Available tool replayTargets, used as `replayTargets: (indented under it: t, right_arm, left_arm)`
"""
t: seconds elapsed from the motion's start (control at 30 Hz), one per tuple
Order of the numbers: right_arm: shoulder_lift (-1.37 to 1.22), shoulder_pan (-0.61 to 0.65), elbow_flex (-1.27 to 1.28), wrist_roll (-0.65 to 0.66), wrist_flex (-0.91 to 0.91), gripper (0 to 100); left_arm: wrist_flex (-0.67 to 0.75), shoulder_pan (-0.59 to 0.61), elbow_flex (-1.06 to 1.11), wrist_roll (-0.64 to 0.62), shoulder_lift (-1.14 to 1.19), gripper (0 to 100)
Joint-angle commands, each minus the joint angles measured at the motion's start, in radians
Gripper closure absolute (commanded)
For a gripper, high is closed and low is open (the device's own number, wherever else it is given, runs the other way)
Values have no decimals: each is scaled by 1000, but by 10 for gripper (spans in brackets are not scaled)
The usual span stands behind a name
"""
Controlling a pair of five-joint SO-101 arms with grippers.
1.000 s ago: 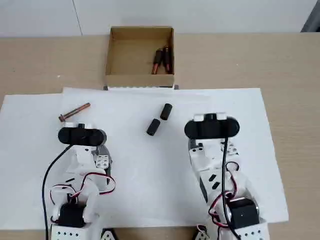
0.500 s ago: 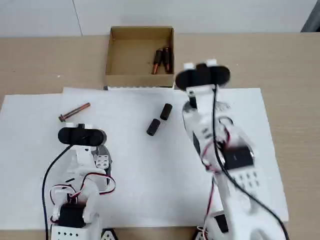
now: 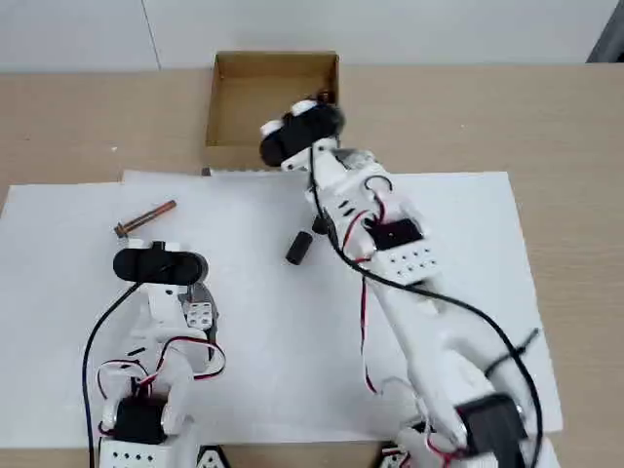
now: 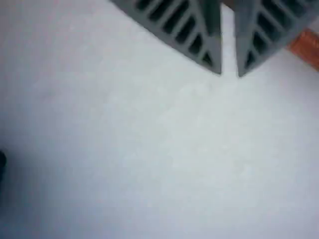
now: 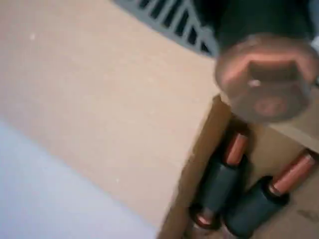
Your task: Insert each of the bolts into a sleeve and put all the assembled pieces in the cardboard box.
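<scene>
My right gripper (image 5: 249, 35) is shut on an assembled piece (image 5: 264, 74), a copper bolt head with a black sleeve behind it. It hangs over the front wall of the cardboard box (image 5: 199, 164); in the high view the right wrist (image 3: 300, 132) is over the box (image 3: 244, 102). Two assembled pieces (image 5: 224, 184) lie inside the box. A loose copper bolt (image 3: 146, 216) lies on the white paper ahead of my left gripper (image 4: 228, 73), which is shut just above the paper. One black sleeve (image 3: 299, 248) lies mid-paper; a second sleeve (image 3: 319, 226) is half hidden under the right arm.
The white paper sheet (image 3: 253, 331) covers the near table, and the bare wood table (image 3: 88, 117) runs around the box. The right arm stretches diagonally across the paper's middle. The copper bolt (image 4: 306, 47) shows beside the left fingers.
The right arm has swung from its folded pose near the table's front, forward and leftward, to the box. The left arm, the loose bolt and the sleeves have not moved.
</scene>
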State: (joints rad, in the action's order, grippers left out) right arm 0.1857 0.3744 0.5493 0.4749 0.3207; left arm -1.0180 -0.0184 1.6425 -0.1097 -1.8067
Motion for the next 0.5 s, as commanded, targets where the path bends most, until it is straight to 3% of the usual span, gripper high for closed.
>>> replayTargets:
  t: [0.0,0.13,0.47]
  right_arm:
    - [-81,1,-114,97,-122,995]
    - [-217,-1,-232,158,-240,995]
    - [-529,2,-605,163,-248,995]
  left_arm:
    - [-3,2,-5,2,-8,994]
    - [-3,2,-5,2,-8,994]
    - [-3,3,-5,0,-8,994]
